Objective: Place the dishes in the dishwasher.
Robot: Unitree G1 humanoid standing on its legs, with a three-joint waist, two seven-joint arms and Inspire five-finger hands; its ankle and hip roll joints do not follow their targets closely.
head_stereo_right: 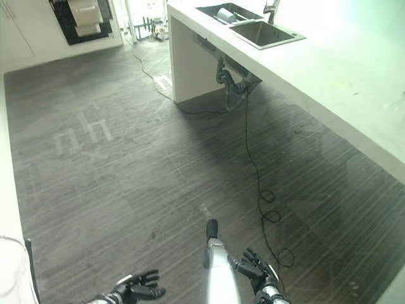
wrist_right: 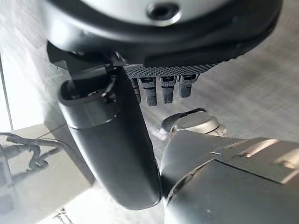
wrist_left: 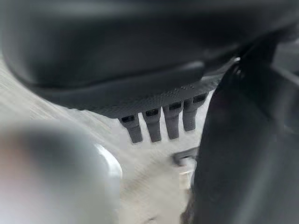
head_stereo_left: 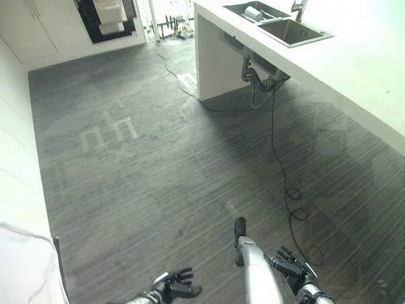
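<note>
L hand (head_stereo_left: 172, 288) & R hand (head_stereo_left: 292, 267) hang low over floor (head_stereo_left: 158, 164), fingers loosely spread, both empty; sink (head_stereo_left: 292, 30) far off in counter (head_stereo_left: 354, 69).

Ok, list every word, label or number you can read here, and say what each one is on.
No text here can be read.
On the floor, the pale marks have letter-like shapes but are too faint to read.
No print is visible on the counter or the sink.
</note>
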